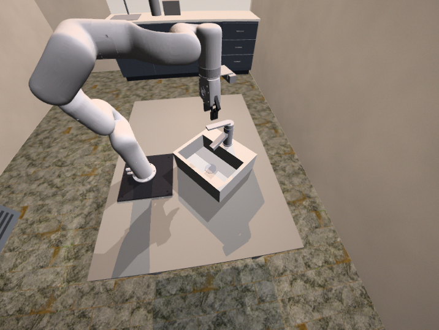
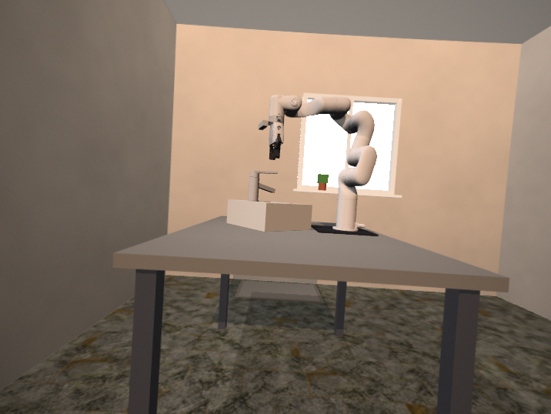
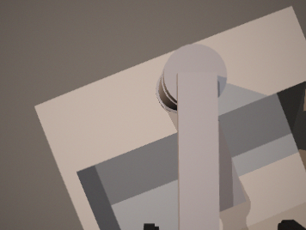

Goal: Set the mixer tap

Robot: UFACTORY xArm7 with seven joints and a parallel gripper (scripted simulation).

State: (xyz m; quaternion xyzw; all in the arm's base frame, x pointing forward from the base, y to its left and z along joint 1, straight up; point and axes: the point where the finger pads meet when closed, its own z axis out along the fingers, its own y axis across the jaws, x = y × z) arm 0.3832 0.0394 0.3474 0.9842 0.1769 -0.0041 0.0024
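Note:
The mixer tap (image 1: 227, 134) stands on the back rim of a beige sink block (image 1: 214, 163). Its flat grey lever (image 1: 219, 124) lies level and points out over the basin; the spout (image 1: 215, 141) slants down below it. My gripper (image 1: 214, 112) hangs a little above the lever's free end, open and empty, fingers pointing down. In the wrist view the lever (image 3: 198, 150) runs down the middle of the frame from the round tap head (image 3: 195, 69), and my two dark fingertips show at the bottom edge on either side of it. No blue dot is visible. The gripper also shows in the exterior view (image 2: 274, 152) above the tap (image 2: 255, 185).
The sink block sits on a table (image 2: 307, 255) beside the arm's black base plate (image 1: 146, 177). A wall runs close along the right side (image 1: 347, 124). A dark cabinet (image 1: 191, 42) stands behind, and a small potted plant (image 2: 322, 181) sits on the window sill.

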